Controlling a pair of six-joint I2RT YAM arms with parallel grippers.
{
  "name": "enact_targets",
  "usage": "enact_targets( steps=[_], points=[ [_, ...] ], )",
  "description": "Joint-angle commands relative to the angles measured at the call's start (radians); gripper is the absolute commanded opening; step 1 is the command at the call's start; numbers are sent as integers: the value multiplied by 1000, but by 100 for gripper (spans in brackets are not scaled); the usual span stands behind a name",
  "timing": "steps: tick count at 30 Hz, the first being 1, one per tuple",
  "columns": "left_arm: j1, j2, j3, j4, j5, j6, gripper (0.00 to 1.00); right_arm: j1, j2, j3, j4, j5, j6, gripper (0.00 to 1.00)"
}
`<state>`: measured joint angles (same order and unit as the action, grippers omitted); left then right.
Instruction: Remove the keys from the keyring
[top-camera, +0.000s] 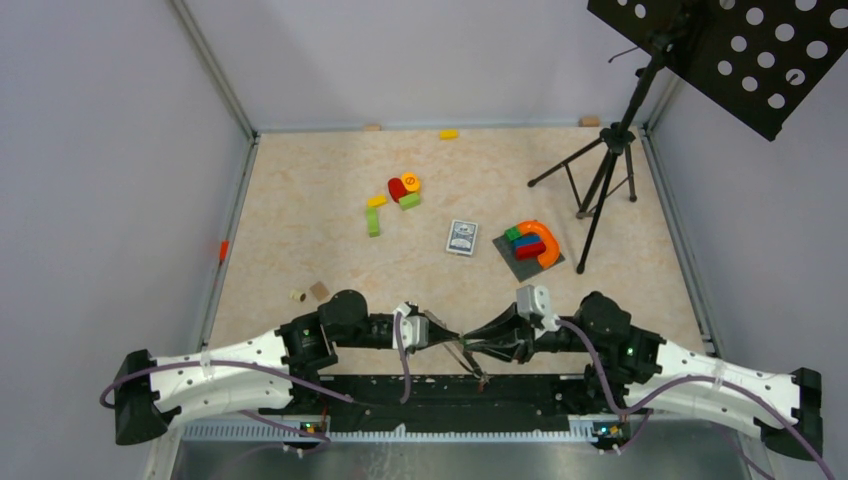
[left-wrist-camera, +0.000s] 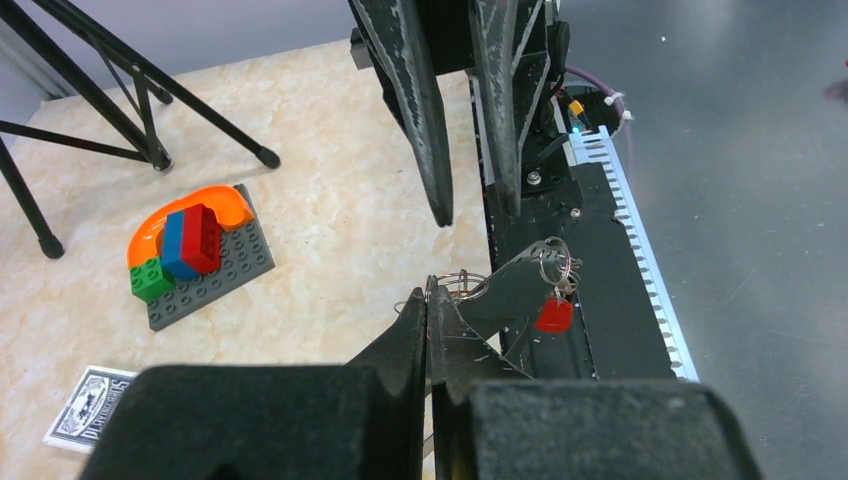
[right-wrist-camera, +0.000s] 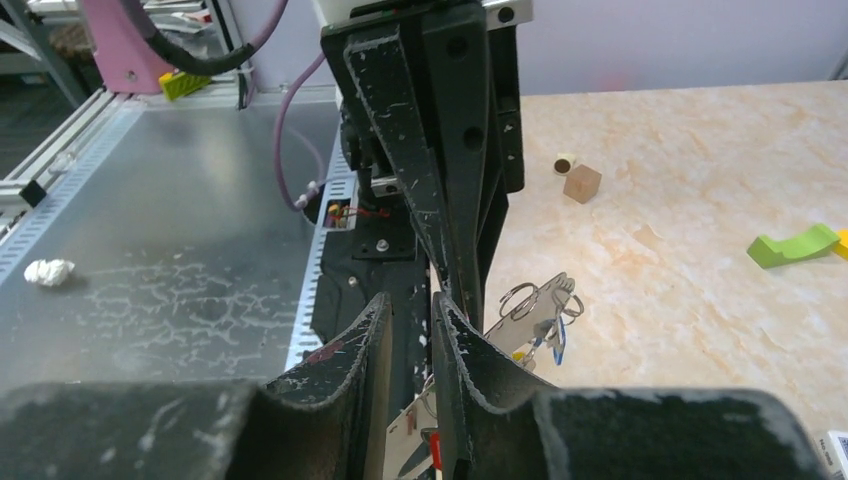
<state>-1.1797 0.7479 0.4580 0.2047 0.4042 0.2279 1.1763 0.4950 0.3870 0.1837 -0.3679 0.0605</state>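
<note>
The thin grey metal keyring (top-camera: 463, 351) hangs at 6 o'clock of the table, over its near edge, between both grippers. The left gripper (left-wrist-camera: 430, 296) has its fingers pressed together on the wire. The right gripper (right-wrist-camera: 410, 306) is just beside it, with its fingers apart. The small metal keys (left-wrist-camera: 556, 266) dangle at 5 o'clock from the left fingertips, with a red plastic tag (left-wrist-camera: 553, 315) below them.

The beige marbled tabletop (top-camera: 300, 240) is enclosed by plain grey walls (top-camera: 100, 150). A black tripod (top-camera: 600, 180) stands at 2 o'clock. The full loop is hard to trace, and I cannot count the keys.
</note>
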Motion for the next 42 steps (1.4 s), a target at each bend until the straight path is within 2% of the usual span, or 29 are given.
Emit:
enact_targets(
  steps=[1, 14, 33, 42],
  points=[
    [-1, -29, 41, 52, 22, -15, 0, 3, 15, 27, 2, -61, -55, 20],
    [-1, -57, 60, 18, 28, -9, 0, 4, 1, -42, 40, 43, -84, 20],
    [-1, -48, 65, 26, 33, -18, 0, 3, 51, -101, 173, 38, -25, 21],
    [-1, -47, 62, 32, 33, -24, 0, 4, 79, -102, 178, 30, -26, 20]
  ],
)
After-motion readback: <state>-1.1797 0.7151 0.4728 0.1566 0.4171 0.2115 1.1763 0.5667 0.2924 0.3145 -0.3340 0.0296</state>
